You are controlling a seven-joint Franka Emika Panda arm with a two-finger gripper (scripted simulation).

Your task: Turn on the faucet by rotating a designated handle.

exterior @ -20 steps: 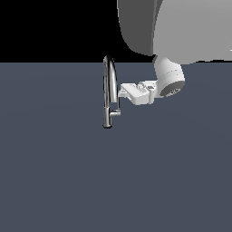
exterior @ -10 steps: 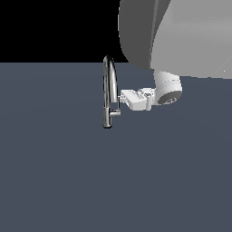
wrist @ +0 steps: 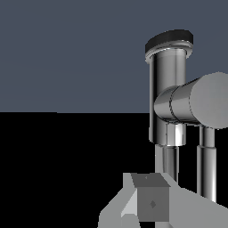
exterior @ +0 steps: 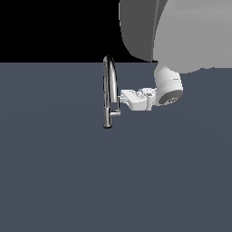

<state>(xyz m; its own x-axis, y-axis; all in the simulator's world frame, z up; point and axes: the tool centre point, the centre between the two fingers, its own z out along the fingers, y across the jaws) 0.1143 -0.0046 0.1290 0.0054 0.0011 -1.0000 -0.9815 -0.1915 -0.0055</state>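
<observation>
The chrome faucet [exterior: 108, 86] stands upright on the grey surface, its narrow arched spout rising from a straight stem. The handle [exterior: 116, 113] is a short stub sticking out of the stem toward the exterior view's right. My white gripper [exterior: 122, 96] lies level, pointing at the spout from that side, its tips just above the handle and close to the spout tube. The fingers sit together with no gap showing. In the wrist view the faucet stem [wrist: 167, 89] and the handle [wrist: 205, 100] loom close beyond the gripper [wrist: 150, 201].
A flat dark grey surface [exterior: 68, 172] spreads all around the faucet. The arm's bulky white links [exterior: 181, 31] hang over the upper right of the exterior view.
The gripper has dropped lower along the spout and edged slightly toward the stem, ending just above the handle. The faucet and its handle show no visible movement.
</observation>
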